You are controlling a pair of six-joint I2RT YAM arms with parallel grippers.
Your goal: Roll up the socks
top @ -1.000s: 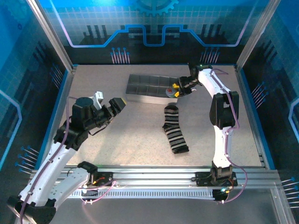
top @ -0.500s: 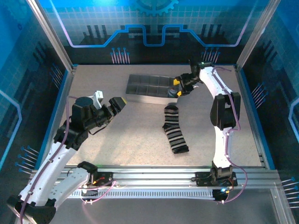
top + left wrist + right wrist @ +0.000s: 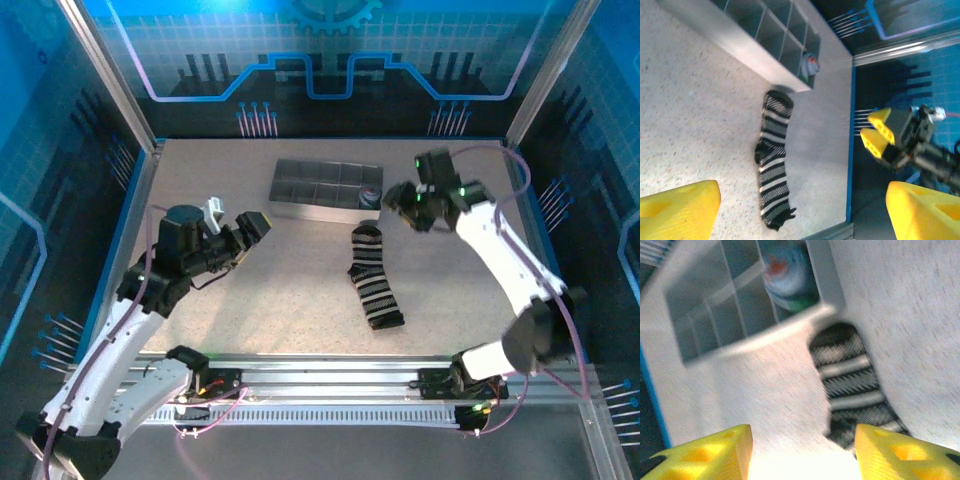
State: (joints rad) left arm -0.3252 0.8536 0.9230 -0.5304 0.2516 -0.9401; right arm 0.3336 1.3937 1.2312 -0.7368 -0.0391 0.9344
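On the bench (image 3: 250, 300), striped sock (image 3: 372, 275) lies flat: light, limp; I'd pinch one end. Left hand (image 3: 802, 207), right hand (image 3: 802, 452) both apart, empty.

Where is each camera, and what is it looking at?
Top: high behind the arms, looking down at the table; both arms, left end effector and right end effector show.
Left wrist: on the left arm, looking across at the striped sock, tray and right end effector; own yellow fingers at the bottom.
Right wrist: on the right arm, looking down at tray and striped sock; own fingers at the bottom.
All share the striped sock and the rolled sock in the tray.
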